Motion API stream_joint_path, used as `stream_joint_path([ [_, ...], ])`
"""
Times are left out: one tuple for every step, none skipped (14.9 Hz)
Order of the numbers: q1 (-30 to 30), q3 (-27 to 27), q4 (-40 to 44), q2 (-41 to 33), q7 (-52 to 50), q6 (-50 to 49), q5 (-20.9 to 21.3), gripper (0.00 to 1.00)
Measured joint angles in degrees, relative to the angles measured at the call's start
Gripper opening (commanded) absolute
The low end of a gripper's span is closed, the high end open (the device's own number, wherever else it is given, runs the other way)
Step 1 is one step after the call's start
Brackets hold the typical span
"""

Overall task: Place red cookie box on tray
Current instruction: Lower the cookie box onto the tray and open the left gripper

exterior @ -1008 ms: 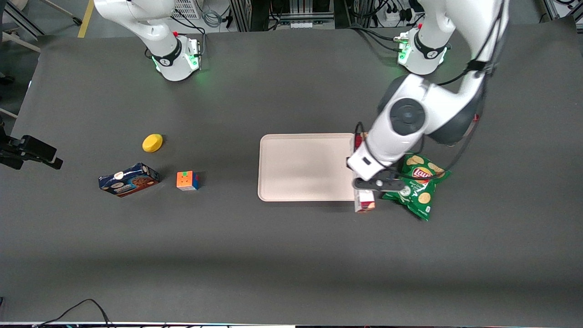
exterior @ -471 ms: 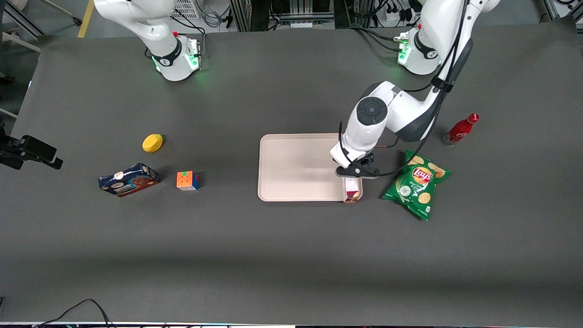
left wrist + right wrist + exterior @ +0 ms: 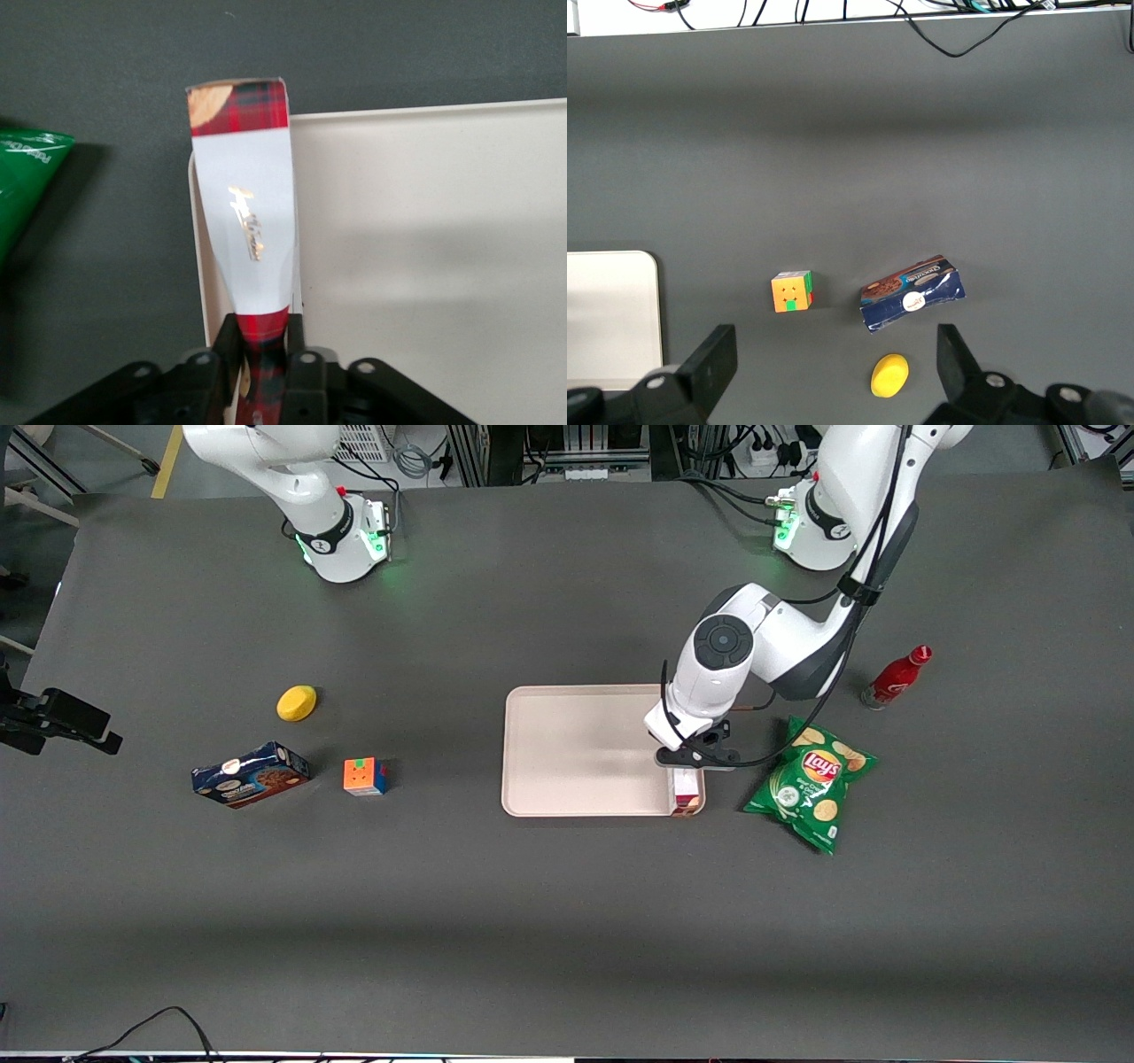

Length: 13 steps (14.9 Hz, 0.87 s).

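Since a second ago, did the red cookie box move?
Yes. The red cookie box, held by the end effector, moved from beside the chip bag onto the tray.

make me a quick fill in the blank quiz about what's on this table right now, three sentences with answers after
1. The gripper is shut on the red ____ box.
2. That box is over the edge of the ____ nearest the chip bag.
3. The cube sits between the tray and the ____ cookie box.

Answers: cookie; tray; blue
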Motion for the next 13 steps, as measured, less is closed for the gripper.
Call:
stream_joint_path([
  [0.00, 0.00, -0.01, -0.02, -0.36, 0.03, 0.01, 0.91],
  [0.03, 0.01, -0.01, -0.07, -0.63, 0.03, 0.01, 1.00],
  [0.09, 0.04, -0.01, -0.17, -0.76, 0.03, 0.01, 1.00],
  [0.17, 0.06, 0.01, -0.35, -0.79, 0.07, 0.01, 1.00],
  [0.25, 0.10, 0.14, -0.61, -0.81, 0.14, 0.01, 1.00],
  [0.36, 0.17, 0.57, -0.92, -0.92, 0.16, 0.00, 1.00],
  [0.58, 0.23, 1.34, -1.28, -0.99, 0.17, -0.01, 1.00],
  [1.02, 0.30, 2.33, -1.71, -1.01, 0.17, -0.01, 1.00],
  [1.71, 0.37, 3.40, -2.25, -1.01, 0.17, -0.01, 1.00],
  [2.56, 0.51, 4.61, -2.80, -0.91, 0.16, -0.01, 1.00],
  [3.46, 0.64, 5.96, -3.23, 0.20, 0.16, 0.01, 1.00],
  [4.37, 0.81, 7.33, -3.57, 2.82, 0.17, 0.01, 1.00],
  [5.17, 0.95, 8.45, -3.84, 5.77, 0.18, -0.01, 1.00],
])
